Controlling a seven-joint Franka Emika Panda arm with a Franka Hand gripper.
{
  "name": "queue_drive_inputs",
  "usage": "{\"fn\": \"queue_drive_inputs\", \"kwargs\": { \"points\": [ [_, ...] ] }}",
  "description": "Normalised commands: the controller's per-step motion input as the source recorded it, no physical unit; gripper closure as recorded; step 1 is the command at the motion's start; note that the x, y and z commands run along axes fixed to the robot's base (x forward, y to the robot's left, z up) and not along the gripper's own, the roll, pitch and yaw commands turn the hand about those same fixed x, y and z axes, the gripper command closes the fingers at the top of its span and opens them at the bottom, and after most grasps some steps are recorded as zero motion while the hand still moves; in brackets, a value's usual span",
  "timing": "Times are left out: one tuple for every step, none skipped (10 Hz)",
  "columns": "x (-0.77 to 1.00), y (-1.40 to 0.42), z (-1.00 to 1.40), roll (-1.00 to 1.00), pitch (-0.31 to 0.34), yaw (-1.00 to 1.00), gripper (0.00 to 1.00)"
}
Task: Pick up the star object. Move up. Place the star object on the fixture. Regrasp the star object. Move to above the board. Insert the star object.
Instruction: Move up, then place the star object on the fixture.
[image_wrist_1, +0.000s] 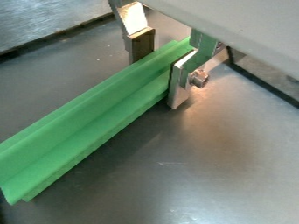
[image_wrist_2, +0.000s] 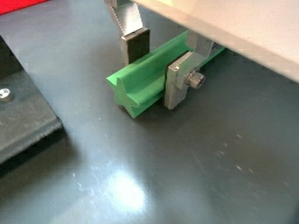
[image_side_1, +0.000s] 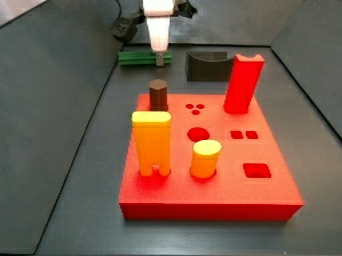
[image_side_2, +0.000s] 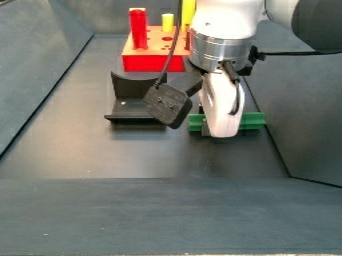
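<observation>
The star object (image_wrist_1: 93, 122) is a long green bar lying flat on the dark floor, its star-shaped end showing in a wrist view (image_wrist_2: 138, 87). My gripper (image_wrist_1: 160, 74) is down at the floor and straddles the bar. One silver finger (image_wrist_1: 181, 80) rests against its side. The other dark pad (image_wrist_1: 142, 45) rests against the far side, so the jaws are closed on it. In a side view the bar (image_side_1: 138, 57) lies at the back, under the gripper (image_side_1: 158, 40). In the opposite side view the bar (image_side_2: 227, 124) lies right of the fixture (image_side_2: 134, 100).
The red board (image_side_1: 201, 190) holds a tall red peg (image_side_1: 243, 85), a yellow-orange peg (image_side_1: 151, 140), a yellow cylinder (image_side_1: 205, 158) and a brown peg (image_side_1: 159, 95). The fixture (image_side_1: 207, 65) stands behind the board. Its base plate (image_wrist_2: 17, 114) lies close to the bar's star end. Grey walls enclose the floor.
</observation>
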Motion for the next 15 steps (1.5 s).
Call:
{"fn": "queue_drive_inputs", "kwargs": {
  "points": [
    [0.00, 0.00, 0.83, 0.00, 0.000, 0.00, 1.00],
    [0.05, 0.02, 0.85, 0.00, -0.014, -0.02, 1.00],
    [0.03, 0.02, 0.76, -0.01, 0.016, -0.02, 1.00],
    [0.02, 0.01, 0.58, -0.02, 0.052, -0.02, 1.00],
    [0.01, 0.01, 0.43, -0.02, 0.061, -0.02, 1.00],
    [-0.01, 0.00, 0.22, -0.02, 0.051, -0.01, 1.00],
    [0.00, 0.00, 1.00, 0.00, 0.000, 0.00, 1.00],
    [0.00, 0.00, 1.00, 0.00, 0.000, 0.00, 1.00],
    [-0.01, 0.00, 1.00, -0.01, 0.013, 0.00, 1.00],
    [-0.02, 0.00, 1.00, -0.01, 0.015, 0.00, 1.00],
    [-0.02, -0.01, 1.00, -0.01, 0.019, 0.00, 1.00],
    [-0.02, -0.01, 1.00, -0.02, 0.024, 0.01, 1.00],
    [-0.02, -0.01, 1.00, -0.02, 0.030, 0.01, 1.00],
    [-0.02, -0.01, 0.88, -0.02, 0.032, 0.01, 1.00],
    [-0.01, -0.01, 0.65, -0.03, 0.040, 0.01, 1.00]
  ]
}}
